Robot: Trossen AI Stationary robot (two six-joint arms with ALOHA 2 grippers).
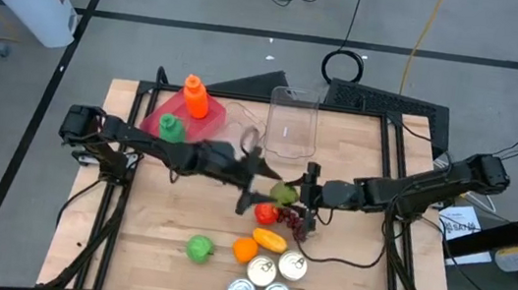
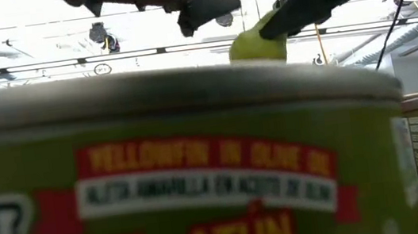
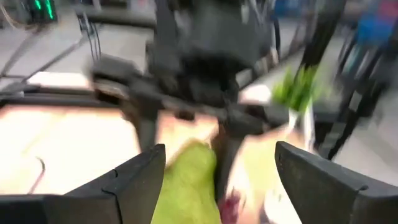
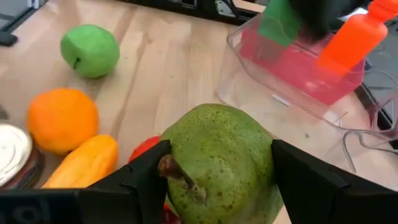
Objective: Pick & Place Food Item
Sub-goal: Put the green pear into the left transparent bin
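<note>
a: what has the right gripper (image 4: 214, 180) got?
b: its fingers are clamped on the green pear (image 4: 217, 163), lifted above the table (image 1: 169, 233) near the middle.
a: and the left gripper (image 3: 217, 180)?
b: fingers spread apart, empty, just beside the pear, facing the right one.

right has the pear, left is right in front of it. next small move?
Probably ease the left gripper, fingers open, around the pear, since the right gripper holds it above the table and the left faces it, seemingly for a handover.
</note>
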